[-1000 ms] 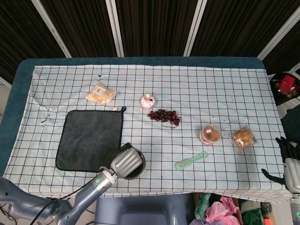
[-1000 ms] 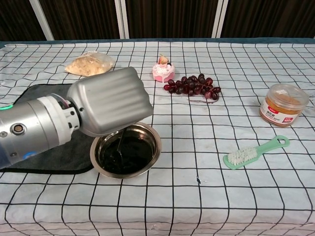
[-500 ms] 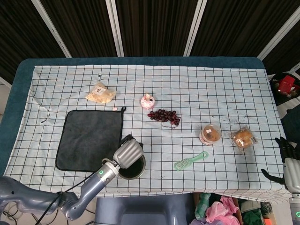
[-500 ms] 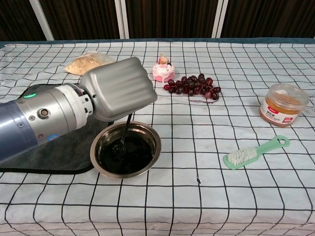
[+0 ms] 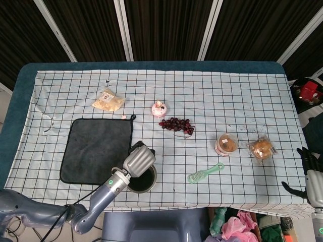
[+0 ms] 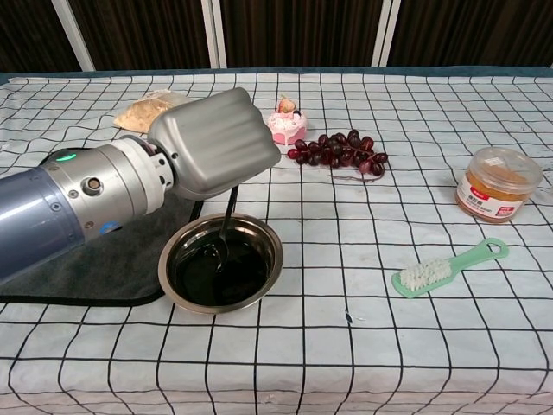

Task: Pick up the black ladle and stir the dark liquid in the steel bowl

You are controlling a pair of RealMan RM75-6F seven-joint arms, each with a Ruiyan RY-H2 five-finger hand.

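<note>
Black ladle [image 6: 226, 220] near upright, bowl end dipped in dark liquid [image 6: 216, 270], round steel bowl [image 6: 270, 238] beside dark cloth

steel bowl [image 6: 270, 238]: polished metal, shiny rim | dark liquid [image 6: 216, 272]: glossy, reflective | black ladle [image 6: 226, 220]: thin, dark, slight sheen | left hand [image 6: 212, 143]: ribbed matt grey shell | mat [image 5: 96, 148]: dark fuzzy cloth | worktop [image 6: 363, 346]: smooth checked cloth | brush [image 6: 449, 265]: green plastic | jar [image 6: 498, 183]: clear plastic

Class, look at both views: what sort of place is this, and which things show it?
Probably a robot test table, not a real kitchen: a checked cloth, scattered props like grapes and a brush, dark panels behind.
</note>
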